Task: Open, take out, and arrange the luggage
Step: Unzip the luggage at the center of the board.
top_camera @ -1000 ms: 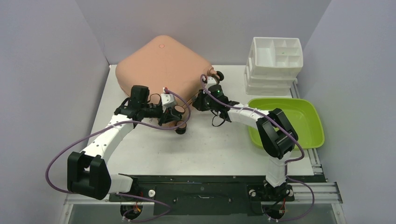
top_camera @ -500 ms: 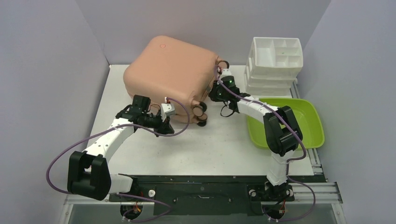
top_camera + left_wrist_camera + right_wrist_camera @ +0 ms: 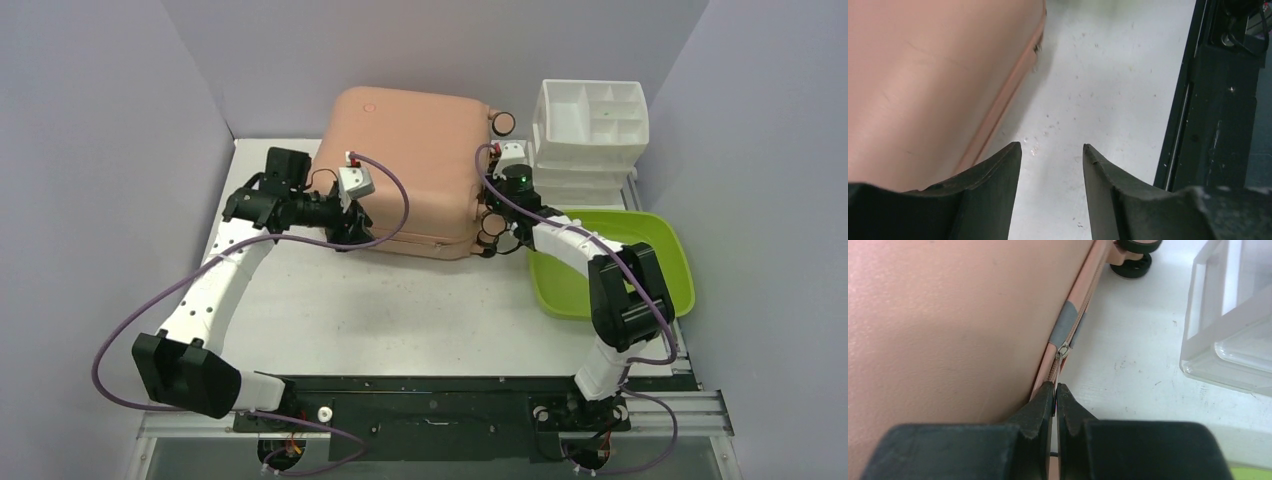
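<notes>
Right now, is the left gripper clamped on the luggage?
No, the left gripper is open, only table showing between its fingers, the luggage off to one side.

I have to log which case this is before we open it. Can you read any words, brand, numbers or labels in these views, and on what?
No readable text in any view.
Luggage: a small round mark on the top shell, too small to read.
Grey tape patch at the zipper: blank.
White organizer and green tray: no markings visible.
</notes>
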Tool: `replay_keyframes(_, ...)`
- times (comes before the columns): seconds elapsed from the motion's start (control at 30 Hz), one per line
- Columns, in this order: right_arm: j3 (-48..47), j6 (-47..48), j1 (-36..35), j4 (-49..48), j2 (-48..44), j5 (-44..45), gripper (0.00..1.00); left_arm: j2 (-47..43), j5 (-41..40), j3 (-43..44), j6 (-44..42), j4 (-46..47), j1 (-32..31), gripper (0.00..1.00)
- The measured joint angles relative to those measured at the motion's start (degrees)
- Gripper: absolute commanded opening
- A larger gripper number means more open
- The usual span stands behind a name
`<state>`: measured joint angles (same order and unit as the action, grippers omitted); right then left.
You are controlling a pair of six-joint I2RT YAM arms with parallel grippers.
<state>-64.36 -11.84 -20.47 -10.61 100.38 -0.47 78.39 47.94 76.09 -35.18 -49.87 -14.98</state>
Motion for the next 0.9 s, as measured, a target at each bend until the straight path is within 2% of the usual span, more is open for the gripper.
replay_keyframes(0.1,0.57,2.08,-1.49,0.81,-0.76,-0.13,0.0,0.0,1.14,5.29,-0.11,-0.44,-0.35,0.54)
replay_keyframes(0.2,0.55,3.74,-2.97,1.81,-1.16,-0.09,0.0,-0.37,1.97,5.92,-0.04,-1.01,-0.42,0.61)
replay_keyframes(0.3,-0.35,4.94,-5.29,3.48,-1.16,0.5,0.0,-0.5,2.05,5.51,0.09,-1.2,-0.42,0.64)
replay_keyframes(0.43,-3.52,4.92,-10.99,6.91,0.33,2.32,0.0,-1.36,2.25,4.81,0.02,-1.86,-0.11,0.71)
replay_keyframes(0.57,-10.49,2.71,-18.47,9.88,5.11,2.14,0.0,-3.34,3.15,4.81,-1.05,-3.34,0.96,0.81)
replay_keyframes(0.7,-17.75,-1.4,-24.87,12.17,10.08,-4.74,0.0,-6.08,3.76,4.68,-2.43,-4.63,1.7,0.86)
replay_keyframes(0.9,-18.36,-3.67,-28.02,9.38,10.91,-16.2,0.0,-6.84,4.35,1.99,-3.67,-4.52,0.85,0.85)
